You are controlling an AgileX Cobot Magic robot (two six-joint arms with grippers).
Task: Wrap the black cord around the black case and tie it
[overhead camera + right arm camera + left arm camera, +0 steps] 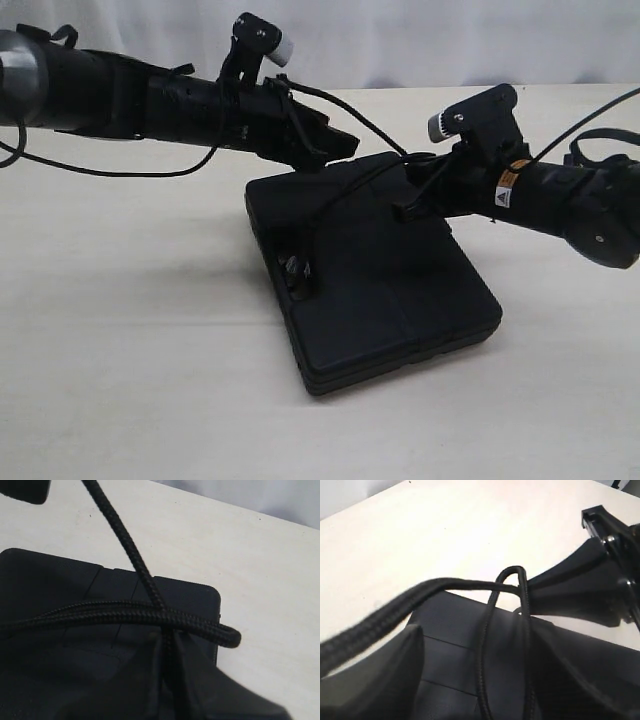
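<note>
Between the clenched fingers of the right gripper (169,647) a single strand of the black cord (125,612) is pinched, with a doubled bend lying across it. It is raised just above the far edge of the black case (400,290), which lies flat on the table (120,380). From that bend the strands run lengthwise across the lid, and the bend's tip points away from the left gripper (332,145). That gripper is part open just beside the bend, grasping nothing, and looks the nearer one to take it.
</note>
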